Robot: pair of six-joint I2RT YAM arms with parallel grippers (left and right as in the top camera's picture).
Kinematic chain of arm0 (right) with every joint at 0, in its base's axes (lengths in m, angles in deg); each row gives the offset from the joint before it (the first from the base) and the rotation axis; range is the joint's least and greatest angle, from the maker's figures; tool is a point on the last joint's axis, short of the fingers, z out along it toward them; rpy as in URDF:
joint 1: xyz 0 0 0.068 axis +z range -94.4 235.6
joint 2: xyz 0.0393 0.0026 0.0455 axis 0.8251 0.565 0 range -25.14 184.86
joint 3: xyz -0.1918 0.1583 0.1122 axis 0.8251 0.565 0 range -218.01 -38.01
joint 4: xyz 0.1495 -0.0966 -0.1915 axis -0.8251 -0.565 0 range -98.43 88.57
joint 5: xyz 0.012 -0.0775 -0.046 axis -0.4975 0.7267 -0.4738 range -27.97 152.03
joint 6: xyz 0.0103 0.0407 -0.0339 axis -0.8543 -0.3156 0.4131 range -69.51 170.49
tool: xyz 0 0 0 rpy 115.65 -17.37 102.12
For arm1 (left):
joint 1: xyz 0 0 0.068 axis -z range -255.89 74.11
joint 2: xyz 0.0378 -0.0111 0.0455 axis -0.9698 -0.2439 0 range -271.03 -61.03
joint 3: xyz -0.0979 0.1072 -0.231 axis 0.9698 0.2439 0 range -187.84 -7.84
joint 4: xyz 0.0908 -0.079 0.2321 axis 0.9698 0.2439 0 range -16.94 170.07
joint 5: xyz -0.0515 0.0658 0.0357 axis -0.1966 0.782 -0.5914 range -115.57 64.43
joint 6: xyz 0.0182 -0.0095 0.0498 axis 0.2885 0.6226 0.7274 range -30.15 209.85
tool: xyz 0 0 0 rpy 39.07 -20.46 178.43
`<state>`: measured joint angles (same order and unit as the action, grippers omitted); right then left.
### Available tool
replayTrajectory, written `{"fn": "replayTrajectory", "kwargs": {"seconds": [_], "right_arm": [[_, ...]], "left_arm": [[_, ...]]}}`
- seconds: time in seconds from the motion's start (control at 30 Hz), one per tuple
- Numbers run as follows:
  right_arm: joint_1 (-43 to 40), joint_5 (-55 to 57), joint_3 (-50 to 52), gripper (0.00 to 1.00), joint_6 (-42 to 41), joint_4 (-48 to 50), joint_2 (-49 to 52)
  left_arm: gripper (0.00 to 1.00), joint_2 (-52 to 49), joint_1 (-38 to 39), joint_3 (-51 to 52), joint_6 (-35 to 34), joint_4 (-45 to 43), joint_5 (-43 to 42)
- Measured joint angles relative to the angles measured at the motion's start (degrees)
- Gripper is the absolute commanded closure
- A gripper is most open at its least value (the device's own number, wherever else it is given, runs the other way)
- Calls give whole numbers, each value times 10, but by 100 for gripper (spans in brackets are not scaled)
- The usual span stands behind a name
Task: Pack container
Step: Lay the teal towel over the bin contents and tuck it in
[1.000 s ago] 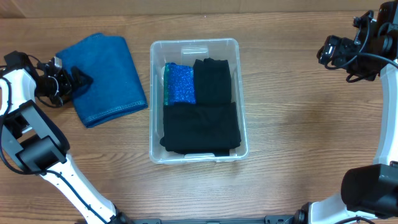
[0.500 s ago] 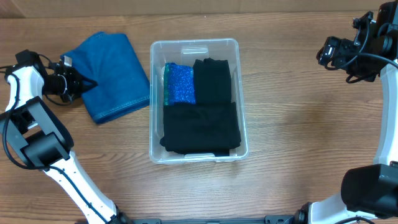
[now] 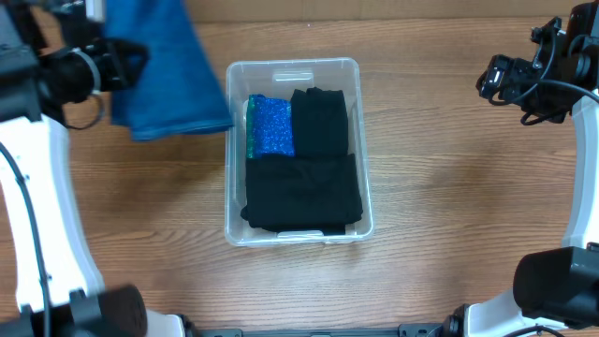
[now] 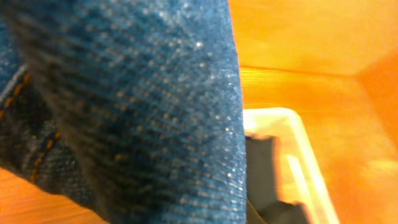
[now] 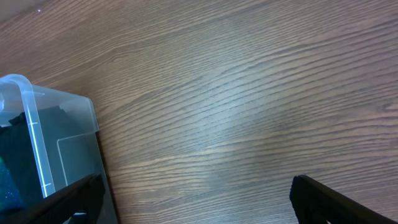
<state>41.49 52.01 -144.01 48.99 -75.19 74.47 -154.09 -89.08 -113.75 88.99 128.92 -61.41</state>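
View from overhead: shows the container (image 3: pixel 292 65) in the middle of the surface (image 3: pixel 449 206), part-filled with black garments (image 3: pixel 304 187) and a sparkly blue piece (image 3: pixel 271 126). Shows the left end effector (image 3: pixel 120 64) clenched on a blue denim cloth (image 3: pixel 168 89), just left of the container's far corner, and the right end effector (image 3: pixel 489 77) well apart. Best to carry the cloth over the rim, then lower it flat onto the black garments.

Left wrist: fills with denim, hides the fingers, yet catches the container's white rim nearby.

Right wrist: alone reveals released, spread jaws above bare wood.
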Motion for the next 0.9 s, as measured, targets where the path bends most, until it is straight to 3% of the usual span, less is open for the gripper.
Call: {"fn": "replayTrajectory", "kwargs": {"seconds": [0.1, 0.23, 0.47, 0.67, 0.9], "right_arm": [[0, 0, 0, 0, 0, 0, 0], [0, 0, 0, 0, 0, 0, 0], [0, 0, 0, 0, 0, -5, 0], [0, 0, 0, 0, 0, -5, 0], [0, 0, 0, 0, 0, -4, 0]], "left_arm": [[96, 22, 90, 0, -41, 6, 1], [96, 15, 229, 2, -150, 14, 56], [96, -21, 374, 66, -302, -79, 147], [96, -34, 394, 142, -349, -87, 165], [96, -34, 391, 155, -328, -56, 208]]}}
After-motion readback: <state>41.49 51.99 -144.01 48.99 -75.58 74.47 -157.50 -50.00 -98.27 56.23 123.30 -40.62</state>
